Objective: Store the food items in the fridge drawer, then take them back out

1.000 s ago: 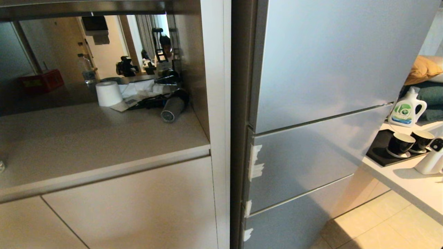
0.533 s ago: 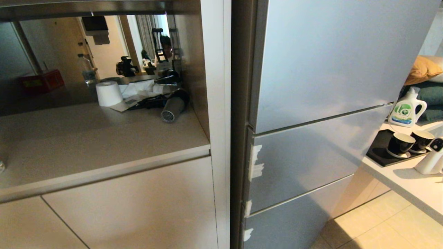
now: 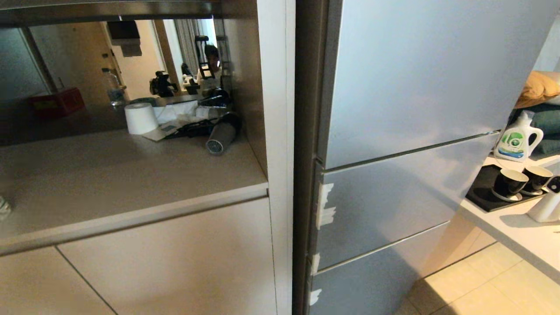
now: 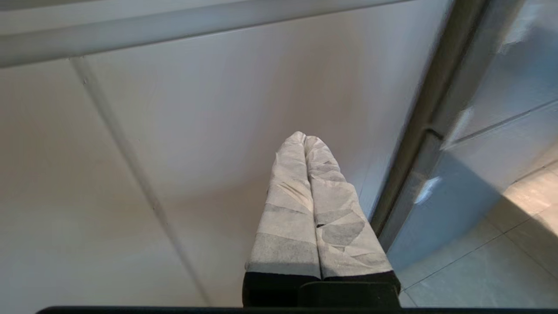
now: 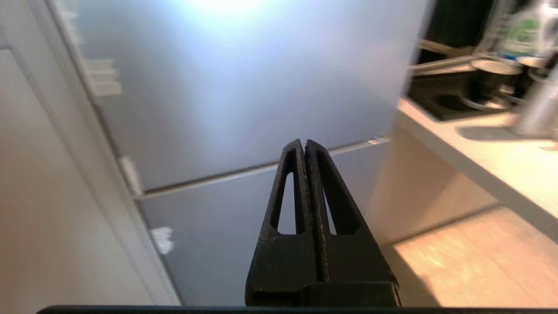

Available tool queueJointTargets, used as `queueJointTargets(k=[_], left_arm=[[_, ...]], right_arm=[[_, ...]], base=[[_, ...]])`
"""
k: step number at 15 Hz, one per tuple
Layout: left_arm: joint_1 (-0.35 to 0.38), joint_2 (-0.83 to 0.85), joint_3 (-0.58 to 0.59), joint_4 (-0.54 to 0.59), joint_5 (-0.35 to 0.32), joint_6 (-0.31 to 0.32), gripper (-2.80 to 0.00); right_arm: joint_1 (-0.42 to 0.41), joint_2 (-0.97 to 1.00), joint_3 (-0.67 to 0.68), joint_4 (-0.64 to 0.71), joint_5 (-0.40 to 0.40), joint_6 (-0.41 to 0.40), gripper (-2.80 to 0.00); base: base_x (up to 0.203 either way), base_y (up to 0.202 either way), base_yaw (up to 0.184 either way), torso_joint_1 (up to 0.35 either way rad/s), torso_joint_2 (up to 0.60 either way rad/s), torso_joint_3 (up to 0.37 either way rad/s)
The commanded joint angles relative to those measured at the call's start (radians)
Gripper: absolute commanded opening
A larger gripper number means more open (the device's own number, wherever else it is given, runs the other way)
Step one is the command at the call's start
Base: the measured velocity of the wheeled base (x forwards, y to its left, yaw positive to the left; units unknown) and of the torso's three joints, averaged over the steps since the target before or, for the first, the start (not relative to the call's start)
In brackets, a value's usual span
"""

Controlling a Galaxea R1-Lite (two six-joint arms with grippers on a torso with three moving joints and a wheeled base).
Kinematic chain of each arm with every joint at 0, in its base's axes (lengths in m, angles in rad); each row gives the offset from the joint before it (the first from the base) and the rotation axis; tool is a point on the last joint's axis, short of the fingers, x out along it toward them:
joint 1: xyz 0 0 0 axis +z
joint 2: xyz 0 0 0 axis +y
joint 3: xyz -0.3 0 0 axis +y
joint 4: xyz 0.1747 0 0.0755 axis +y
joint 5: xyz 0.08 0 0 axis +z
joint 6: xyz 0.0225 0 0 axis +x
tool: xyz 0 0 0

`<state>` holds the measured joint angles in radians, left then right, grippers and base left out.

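Drawer sits closed in the fridge front, white tape on its left edge. Right gripper, fingers pressed together and empty, points at its lower seam. Left gripper, also pressed together, faces the cabinet beside it.

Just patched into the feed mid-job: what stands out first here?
The tall silver fridge fills the right half of the head view, its taped fridge drawer shut. On the counter to its left lie a white paper roll and a hair dryer. The right gripper is shut, facing the fridge front.
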<state>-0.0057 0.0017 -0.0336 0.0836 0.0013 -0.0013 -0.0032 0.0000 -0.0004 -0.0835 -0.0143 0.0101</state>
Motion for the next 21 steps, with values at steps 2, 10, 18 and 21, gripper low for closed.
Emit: queueJointTargets(k=[2,10,18,21], left_arm=[[0.0,0.001,0.0,0.001,0.0,0.0,-2.8],[0.0,0.001,0.0,0.001,0.0,0.0,-2.8],[0.0,0.001,0.0,0.001,0.0,0.0,-2.8],[0.0,0.001,0.0,0.001,0.0,0.0,-2.8]], right_arm=[[-0.001,-0.002,0.031,-0.001,-0.001,0.008,-2.8],[-0.001,-0.002,0.031,-0.001,-0.001,0.007,-2.8],[-0.001,-0.002,0.031,-0.001,-0.001,0.007,-2.8],[-0.001,-0.002,0.031,-0.001,-0.001,0.007,-2.8]], base=[[0.003,-0.007,0.143,0.002,0.0,0.005],[0.001,-0.007,0.167,0.002,0.0,0.001],[0.001,-0.001,0.009,0.0,0.0,0.0],[0.0,0.0,0.0,0.0,0.0,0.0]])
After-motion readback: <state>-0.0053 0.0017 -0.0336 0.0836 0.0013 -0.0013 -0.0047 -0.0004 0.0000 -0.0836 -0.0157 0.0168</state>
